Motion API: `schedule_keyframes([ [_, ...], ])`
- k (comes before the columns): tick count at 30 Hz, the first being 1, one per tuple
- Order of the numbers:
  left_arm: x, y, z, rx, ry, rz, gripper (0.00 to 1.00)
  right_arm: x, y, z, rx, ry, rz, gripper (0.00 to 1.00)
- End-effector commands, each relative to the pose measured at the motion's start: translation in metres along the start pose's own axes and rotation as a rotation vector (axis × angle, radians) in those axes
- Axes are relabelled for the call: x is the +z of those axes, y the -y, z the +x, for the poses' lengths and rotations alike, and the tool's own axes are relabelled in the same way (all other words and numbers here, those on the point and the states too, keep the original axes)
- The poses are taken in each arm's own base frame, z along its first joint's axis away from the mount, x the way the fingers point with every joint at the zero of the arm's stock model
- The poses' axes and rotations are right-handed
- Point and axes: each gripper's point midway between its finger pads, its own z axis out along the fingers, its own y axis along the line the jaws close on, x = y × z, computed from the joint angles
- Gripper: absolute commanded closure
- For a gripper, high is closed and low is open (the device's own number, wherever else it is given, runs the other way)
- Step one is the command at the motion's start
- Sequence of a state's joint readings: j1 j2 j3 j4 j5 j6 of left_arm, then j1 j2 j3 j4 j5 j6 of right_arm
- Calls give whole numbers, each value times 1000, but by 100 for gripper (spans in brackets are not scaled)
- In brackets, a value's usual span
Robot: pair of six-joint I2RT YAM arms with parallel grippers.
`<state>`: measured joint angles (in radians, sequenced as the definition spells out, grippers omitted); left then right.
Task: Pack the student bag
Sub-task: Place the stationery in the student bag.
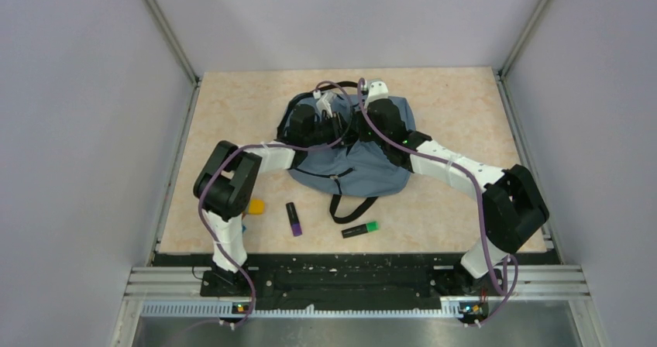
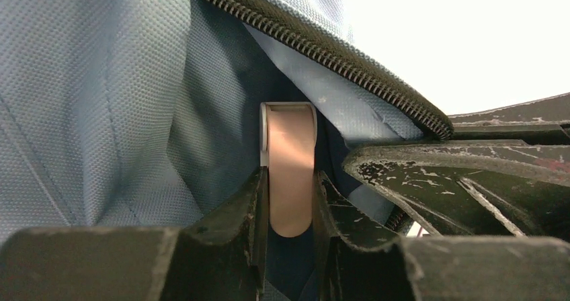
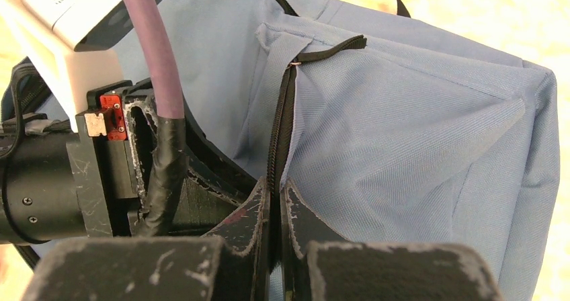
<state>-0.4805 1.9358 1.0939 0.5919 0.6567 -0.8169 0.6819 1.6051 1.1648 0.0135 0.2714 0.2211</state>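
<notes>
On bench, centre: slate-blue bag, mouth unzipped. At the mouth, right claw pressed together on the zipper edge. The left claw is inside, pinching a flat tan piece. Purple marker and green marker lie near bag's front.

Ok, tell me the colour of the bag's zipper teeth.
Black; the zipper shows best in the left wrist view.

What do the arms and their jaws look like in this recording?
Both the left arm and right arm have white links between bulky black joint housings, with a purple cable looped along each. The jaws are black, wedge-shaped and heavily scuffed.
</notes>
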Motion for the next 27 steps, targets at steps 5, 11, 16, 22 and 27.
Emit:
schedule_keyframes([
  [5, -9, -10, -12, 127, 49, -127, 55, -23, -2, -64, 57, 181, -18, 100],
  [11, -19, -10, -17, 179, 67, -181, 41, -23, -2, -64, 59, 182, -18, 100],
  [16, -37, -9, -28, 272, 146, -235, 40, -24, -2, -64, 60, 179, -25, 100],
  [22, -79, 5, -49, 429, 292, -329, 38, -26, -1, -63, 58, 178, -21, 100],
  [27, -126, 15, -50, 464, 329, -457, 32, -26, 1, -63, 58, 181, -17, 100],
])
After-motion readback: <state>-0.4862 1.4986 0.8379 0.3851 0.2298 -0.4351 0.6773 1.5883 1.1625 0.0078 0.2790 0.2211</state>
